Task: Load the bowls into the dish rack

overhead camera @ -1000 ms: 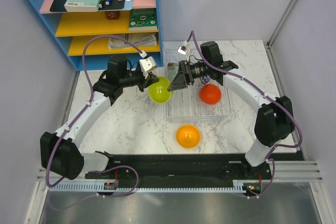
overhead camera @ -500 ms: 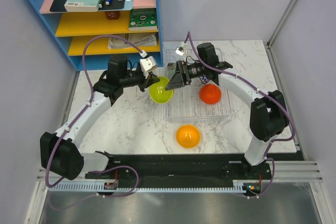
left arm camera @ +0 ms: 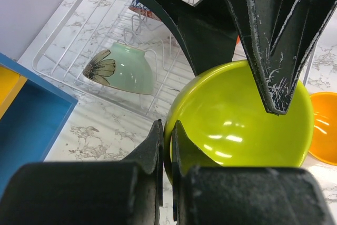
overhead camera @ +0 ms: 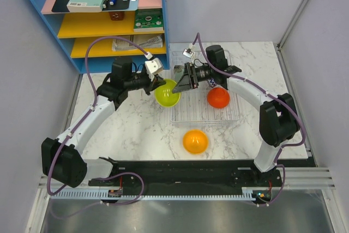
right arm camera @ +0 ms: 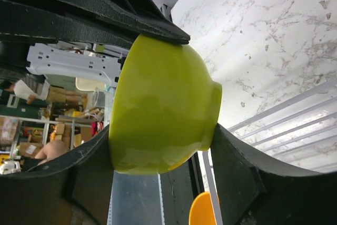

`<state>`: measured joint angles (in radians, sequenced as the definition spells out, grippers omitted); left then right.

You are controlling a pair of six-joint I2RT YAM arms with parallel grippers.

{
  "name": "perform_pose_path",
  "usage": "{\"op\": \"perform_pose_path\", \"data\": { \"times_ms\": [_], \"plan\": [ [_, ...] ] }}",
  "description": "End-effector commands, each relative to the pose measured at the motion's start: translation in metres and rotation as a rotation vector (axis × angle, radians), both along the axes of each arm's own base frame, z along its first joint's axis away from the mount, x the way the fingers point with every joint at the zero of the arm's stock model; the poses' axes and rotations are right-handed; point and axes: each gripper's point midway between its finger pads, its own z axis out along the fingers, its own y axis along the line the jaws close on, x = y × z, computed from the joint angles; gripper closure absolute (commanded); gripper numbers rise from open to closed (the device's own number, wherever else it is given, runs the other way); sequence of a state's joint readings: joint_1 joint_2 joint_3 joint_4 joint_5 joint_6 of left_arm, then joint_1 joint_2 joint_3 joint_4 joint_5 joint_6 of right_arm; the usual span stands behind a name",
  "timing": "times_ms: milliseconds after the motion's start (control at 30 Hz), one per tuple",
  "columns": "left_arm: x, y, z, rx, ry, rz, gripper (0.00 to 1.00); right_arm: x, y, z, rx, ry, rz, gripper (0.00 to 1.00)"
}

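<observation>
Left claw (left arm camera: 167,133), right claw (overhead camera: 176,87) pinching lime green bowl (left arm camera: 237,125) rim.

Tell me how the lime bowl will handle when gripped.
The lime bowl looks glossy, so it may slip. Likely stiff: its rim shows no bending where the left end effector pinches it. Its rounded sides and narrow foot suggest it could tip if pushed.

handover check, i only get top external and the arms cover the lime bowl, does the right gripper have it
observer: yes, right wrist shows the right gripper shut on the lime green bowl, fingers on opposite sides
operator: left gripping too?
observer: yes, the left gripper pinches its rim, one finger inside, one outside
operator: anything in the rack near it?
observer: a pale green flowered bowl sits in the dish rack just beyond
</observation>
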<state>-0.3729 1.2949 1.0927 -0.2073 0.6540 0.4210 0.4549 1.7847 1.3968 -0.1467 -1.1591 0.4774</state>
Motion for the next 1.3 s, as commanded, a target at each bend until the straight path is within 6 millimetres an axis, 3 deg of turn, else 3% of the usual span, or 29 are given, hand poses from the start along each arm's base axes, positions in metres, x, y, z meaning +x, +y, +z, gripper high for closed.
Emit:
{"op": "perform_pose_path", "data": {
  "times_ms": [0, 67, 333, 433, 467, 633, 667, 767, 967, 1067, 1100, 1167, 1267],
  "plan": [
    [-0.002, -0.007, 0.035, -0.066, -0.078, -0.026, 0.98, -0.015, 0.003, 0.024, 0.118, -0.049, 0.115, 0.82],
    [-0.002, -0.007, 0.036, -0.067, -0.080, -0.024, 0.98, -0.016, 0.003, 0.024, 0.124, -0.038, 0.113, 1.00],
    [-0.001, -0.007, 0.035, -0.066, -0.076, -0.019, 0.96, -0.016, 0.003, 0.025, 0.135, -0.031, 0.090, 1.00],
    [-0.001, -0.006, 0.034, -0.064, -0.079, -0.017, 0.69, -0.014, 0.003, 0.025, 0.132, -0.039, 0.068, 1.00],
    [-0.001, -0.006, 0.035, -0.065, -0.082, -0.016, 0.55, -0.013, 0.004, 0.023, 0.129, -0.035, 0.065, 1.00],
    [0.002, -0.002, 0.034, -0.057, -0.088, 0.013, 0.25, -0.007, 0.002, 0.020, 0.117, -0.044, 0.023, 1.00],
    [0.003, 0.002, 0.036, -0.057, -0.091, 0.026, 0.15, -0.007, 0.000, 0.019, 0.114, -0.041, 0.016, 1.00],
    [0.008, 0.012, 0.040, -0.061, -0.098, 0.059, 0.00, 0.001, -0.005, 0.014, 0.089, -0.050, -0.030, 1.00],
    [0.020, 0.072, 0.049, -0.140, -0.017, 0.175, 0.00, 0.025, -0.026, -0.004, -0.062, -0.174, -0.160, 1.00],
    [0.021, 0.110, 0.033, -0.133, 0.040, 0.274, 0.00, 0.039, -0.043, -0.009, -0.194, -0.316, -0.250, 1.00],
    [0.014, 0.111, 0.033, -0.137, 0.041, 0.272, 0.00, 0.042, -0.048, -0.008, -0.220, -0.361, -0.268, 1.00],
    [0.011, 0.137, 0.017, -0.130, 0.072, 0.344, 0.00, 0.053, -0.065, -0.008, -0.313, -0.462, -0.339, 1.00],
    [0.003, 0.158, 0.001, -0.128, 0.106, 0.413, 0.00, 0.062, -0.083, -0.004, -0.413, -0.569, -0.402, 1.00]
  ]
}}
